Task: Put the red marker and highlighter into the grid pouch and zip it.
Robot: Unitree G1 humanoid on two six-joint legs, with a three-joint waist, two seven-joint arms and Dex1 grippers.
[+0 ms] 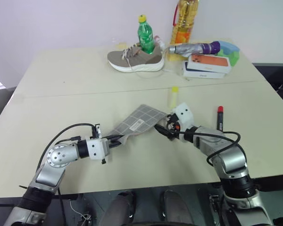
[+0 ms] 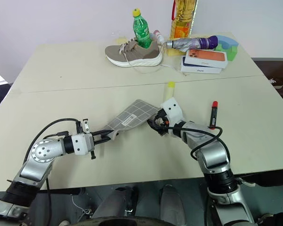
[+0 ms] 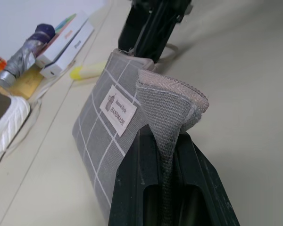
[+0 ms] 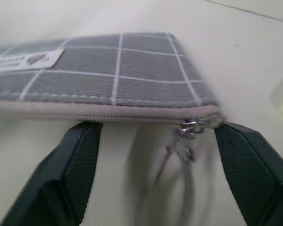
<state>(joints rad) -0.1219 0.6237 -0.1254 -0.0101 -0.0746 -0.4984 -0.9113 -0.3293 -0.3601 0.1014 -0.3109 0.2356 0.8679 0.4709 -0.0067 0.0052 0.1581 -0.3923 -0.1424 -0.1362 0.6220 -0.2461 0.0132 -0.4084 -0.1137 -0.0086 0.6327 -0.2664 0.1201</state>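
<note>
While the left gripper [image 1: 119,139] pinches one corner of the grid pouch [image 1: 139,120] to hold it taut above the table [image 1: 61,89], the right gripper [image 4: 155,155] stands with its 2 fingers spread wide, empty, either side of the zipper pull [image 4: 191,126] at the opposite end. The zip looks closed, so opening it seems the step in hand. The highlighter [image 1: 173,96] lies just beyond the pouch; the red marker [image 1: 220,117] rests well to the right.
</note>
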